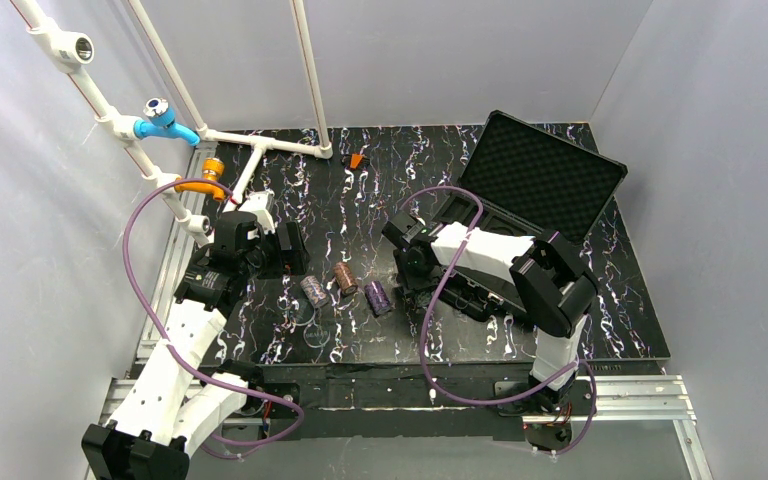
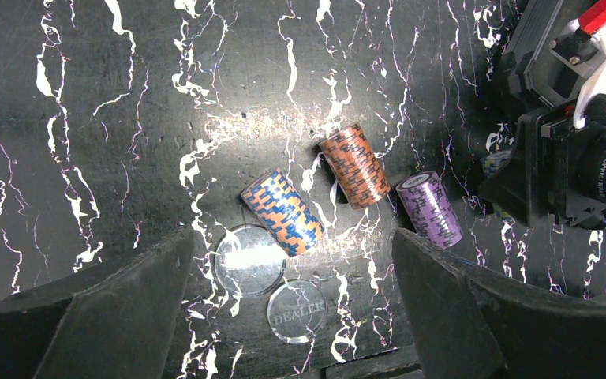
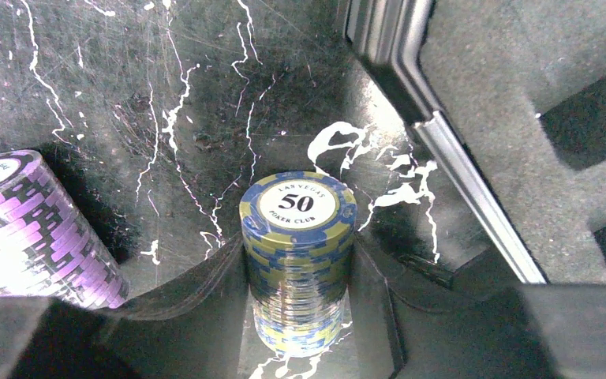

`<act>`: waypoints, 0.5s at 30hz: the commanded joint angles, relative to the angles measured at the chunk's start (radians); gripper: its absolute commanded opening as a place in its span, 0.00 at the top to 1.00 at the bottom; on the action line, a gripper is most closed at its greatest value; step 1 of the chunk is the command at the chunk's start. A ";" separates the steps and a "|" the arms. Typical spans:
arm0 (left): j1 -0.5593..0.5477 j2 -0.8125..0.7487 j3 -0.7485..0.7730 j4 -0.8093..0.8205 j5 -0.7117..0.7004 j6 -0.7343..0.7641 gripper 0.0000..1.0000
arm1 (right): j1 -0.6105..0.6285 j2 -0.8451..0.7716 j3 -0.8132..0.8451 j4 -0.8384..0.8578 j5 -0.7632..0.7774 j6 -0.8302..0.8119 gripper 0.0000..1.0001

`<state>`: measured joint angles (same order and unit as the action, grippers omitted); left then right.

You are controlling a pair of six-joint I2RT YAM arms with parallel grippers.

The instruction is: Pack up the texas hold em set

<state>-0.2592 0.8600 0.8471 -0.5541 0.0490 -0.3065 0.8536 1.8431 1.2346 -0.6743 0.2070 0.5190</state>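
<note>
1. The right pincer (image 3: 298, 272) is clenched on a blue-and-yellow chip stack (image 3: 298, 207); its fingers (image 3: 221, 272) are seen pressed against both sides of the stack, whose printed "50" face is turned to the wrist camera.
2. This stack is held just beside the rim of the black case (image 3: 442, 142), on the case's left. Whether it rests on the surface cannot be told.
3. The right arm (image 1: 550, 275) is folded at the elbow above the case tray, with the forearm stretched leftward and the pincer pointed down.
4. The left pincer (image 2: 292, 245) is released, with its jaws spread wide above the surface.
5. Beyond its fingers three stacks are laid on their sides in a row: an orange-and-blue stack (image 2: 282, 213), a brown stack (image 2: 355, 164) and a purple stack (image 2: 430, 209). Two clear discs (image 2: 248, 259) lie just beside the first.
6. The left arm (image 1: 185, 340) is extended forward from its base and bent toward the middle.
7. The foam-lined lid (image 1: 545, 175) is stood open; the tray is largely covered by the right forearm.
8. In the top view the held stack is hidden under the pincer.
</note>
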 commanded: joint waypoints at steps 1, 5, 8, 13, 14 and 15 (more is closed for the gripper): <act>-0.005 -0.018 -0.005 -0.009 -0.003 0.012 0.05 | 0.007 0.019 0.034 -0.002 0.027 0.002 0.69; -0.004 -0.019 -0.005 -0.008 -0.003 0.012 0.05 | 0.012 0.014 0.042 -0.003 0.014 -0.003 0.88; -0.004 -0.020 -0.005 -0.010 -0.005 0.012 0.05 | 0.018 0.002 0.055 -0.004 -0.001 -0.004 0.98; -0.005 -0.022 -0.006 -0.010 -0.006 0.011 0.05 | 0.026 -0.035 0.087 0.006 -0.042 -0.005 0.99; -0.004 -0.022 -0.006 -0.010 -0.006 0.012 0.05 | 0.027 -0.043 0.092 0.010 -0.052 -0.005 0.99; -0.005 -0.022 -0.006 -0.010 -0.006 0.012 0.05 | 0.028 -0.052 0.098 0.016 -0.063 -0.003 0.99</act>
<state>-0.2592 0.8581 0.8463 -0.5541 0.0490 -0.3065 0.8707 1.8469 1.2579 -0.6792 0.1871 0.5171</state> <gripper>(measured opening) 0.952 0.525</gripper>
